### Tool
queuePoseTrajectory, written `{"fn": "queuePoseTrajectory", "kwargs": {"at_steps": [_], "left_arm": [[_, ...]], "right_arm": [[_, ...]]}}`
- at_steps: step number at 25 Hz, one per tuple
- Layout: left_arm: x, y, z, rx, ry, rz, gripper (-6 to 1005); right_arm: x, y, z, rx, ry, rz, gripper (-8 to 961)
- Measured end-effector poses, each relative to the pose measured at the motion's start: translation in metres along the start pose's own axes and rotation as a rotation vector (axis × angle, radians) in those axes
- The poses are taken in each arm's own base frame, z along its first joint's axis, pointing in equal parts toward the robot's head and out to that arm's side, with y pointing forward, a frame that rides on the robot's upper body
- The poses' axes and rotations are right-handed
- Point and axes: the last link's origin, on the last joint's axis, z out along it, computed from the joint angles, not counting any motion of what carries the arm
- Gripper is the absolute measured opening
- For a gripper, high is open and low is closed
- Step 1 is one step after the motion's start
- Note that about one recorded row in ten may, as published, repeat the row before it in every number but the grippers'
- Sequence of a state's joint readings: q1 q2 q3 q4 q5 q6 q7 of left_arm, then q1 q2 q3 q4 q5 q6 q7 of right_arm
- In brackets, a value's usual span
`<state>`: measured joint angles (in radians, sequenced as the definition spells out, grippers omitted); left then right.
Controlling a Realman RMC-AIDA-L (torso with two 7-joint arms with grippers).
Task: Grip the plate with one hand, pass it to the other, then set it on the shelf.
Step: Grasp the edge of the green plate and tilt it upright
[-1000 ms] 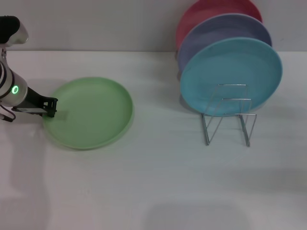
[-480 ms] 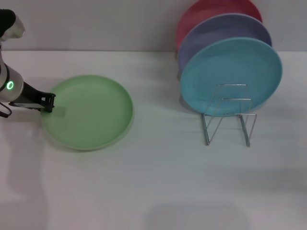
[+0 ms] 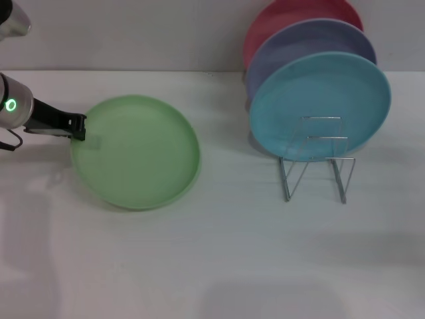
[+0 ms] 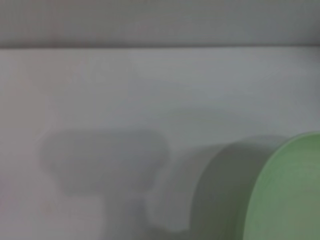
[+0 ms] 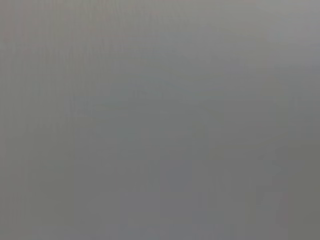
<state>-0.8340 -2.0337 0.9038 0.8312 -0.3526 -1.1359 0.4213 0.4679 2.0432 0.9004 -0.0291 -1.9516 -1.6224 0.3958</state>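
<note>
While clamped on the rim of the plate (image 3: 136, 153), left gripper (image 3: 80, 129) holding it tilted off the table (image 3: 219, 252); shelf (image 3: 317, 159) well apart, beyond the plate.

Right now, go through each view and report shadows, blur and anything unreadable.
Head view: even light, no glare; the plate, held at its rim by the left gripper, throws a faint shadow, as does the shelf on the table. Left wrist view: soft focus, a broad blurry shadow on the table beside the plate's edge. Right wrist view: a featureless grey field, nothing readable.
</note>
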Motion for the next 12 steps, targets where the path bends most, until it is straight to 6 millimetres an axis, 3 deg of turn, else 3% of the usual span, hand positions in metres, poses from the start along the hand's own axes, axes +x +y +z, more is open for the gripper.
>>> {"fn": "queuePoseTrajectory", "kwargs": {"at_steps": [9,12], "left_arm": [[0.007,-0.006,-0.014,-0.032,0.09,-0.007,43],[0.003,-0.017,-0.02,-0.032,0.169,-0.025,44]], "right_arm": [[0.0,-0.001,-0.002,0.004,-0.001,-0.001,683],[0.0,0.0,-0.003,0.005,-0.002,0.0,683]]}}
